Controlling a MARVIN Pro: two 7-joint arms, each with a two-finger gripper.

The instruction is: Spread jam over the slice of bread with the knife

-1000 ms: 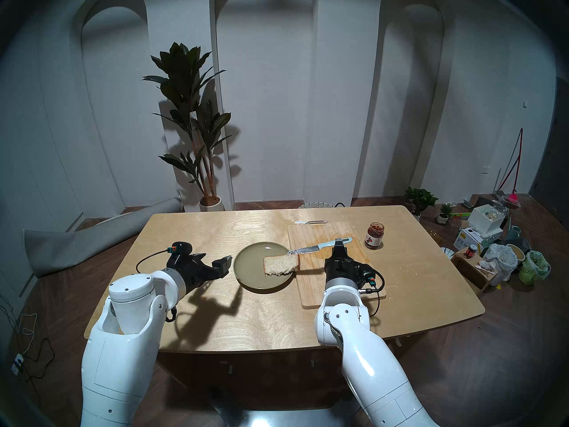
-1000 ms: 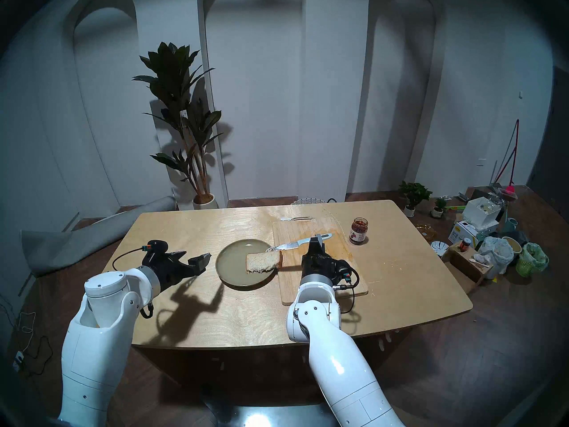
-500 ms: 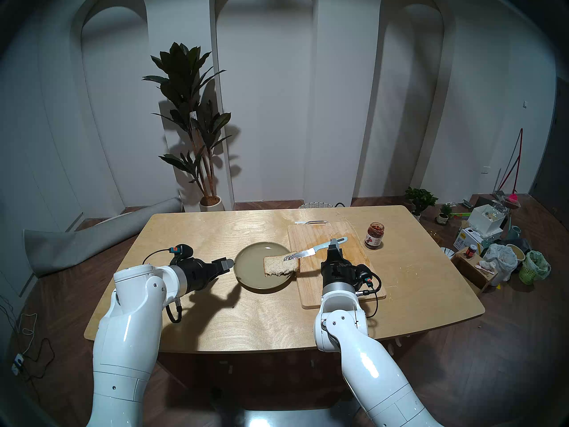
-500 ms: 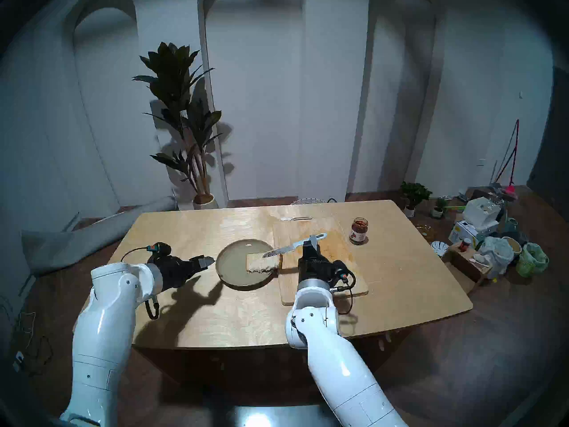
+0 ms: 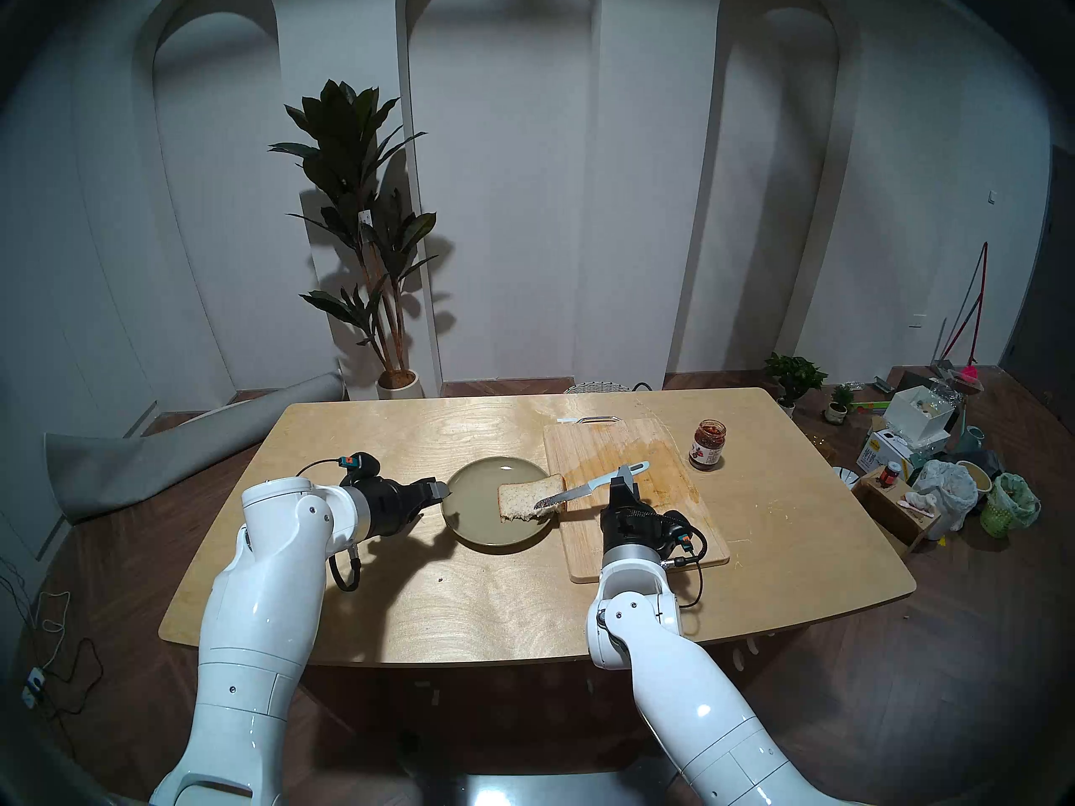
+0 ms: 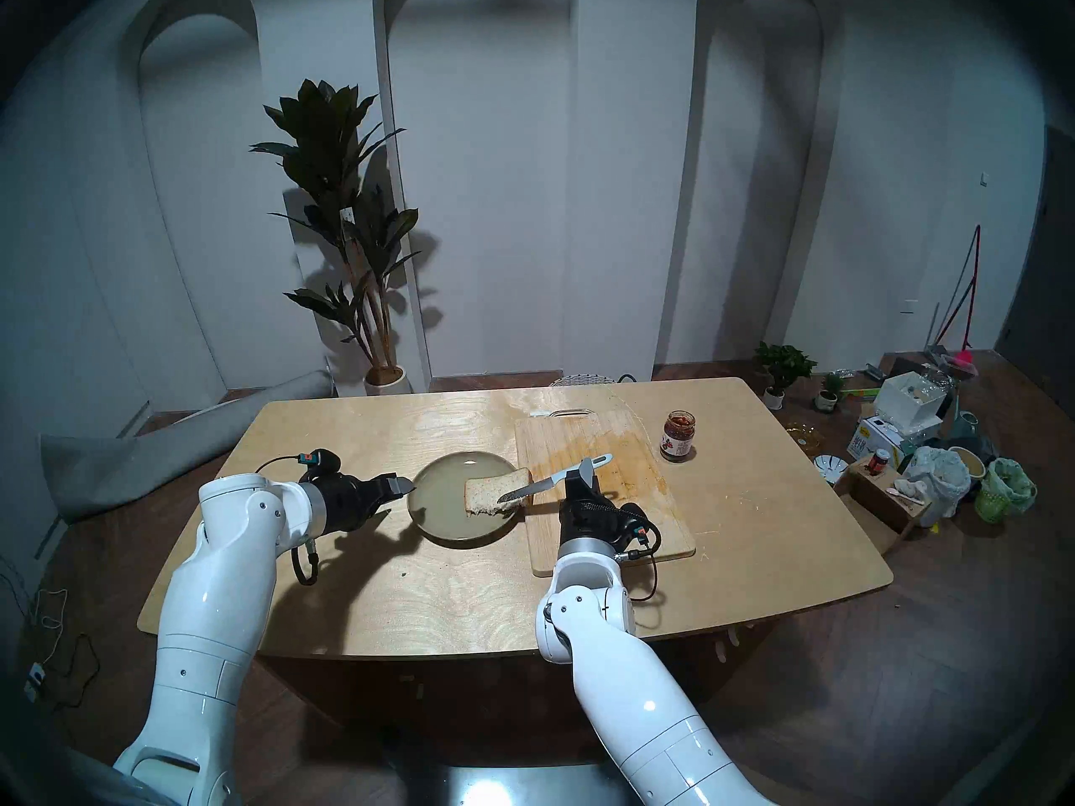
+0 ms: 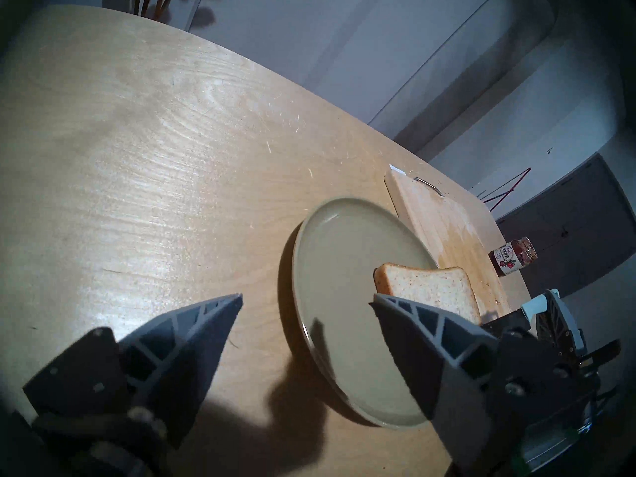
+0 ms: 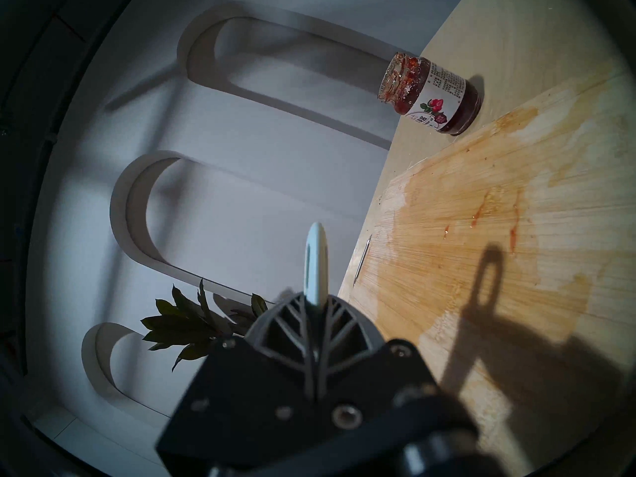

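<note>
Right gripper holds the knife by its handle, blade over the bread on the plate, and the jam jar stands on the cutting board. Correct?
One error: the jam jar stands on the table, just off the cutting board, as the head view shows. The right gripper does hold the knife over the bread on the plate.

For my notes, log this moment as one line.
right gripper: shut on knife | blade over bread on plate | left gripper: open at plate rim | jam jar: open, right of board

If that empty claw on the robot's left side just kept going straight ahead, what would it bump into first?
Most likely the green plate: the open left gripper points at its near rim, one finger seemingly already over it. Beyond lies the slice of bread. Its height above the rim is unclear.
</note>
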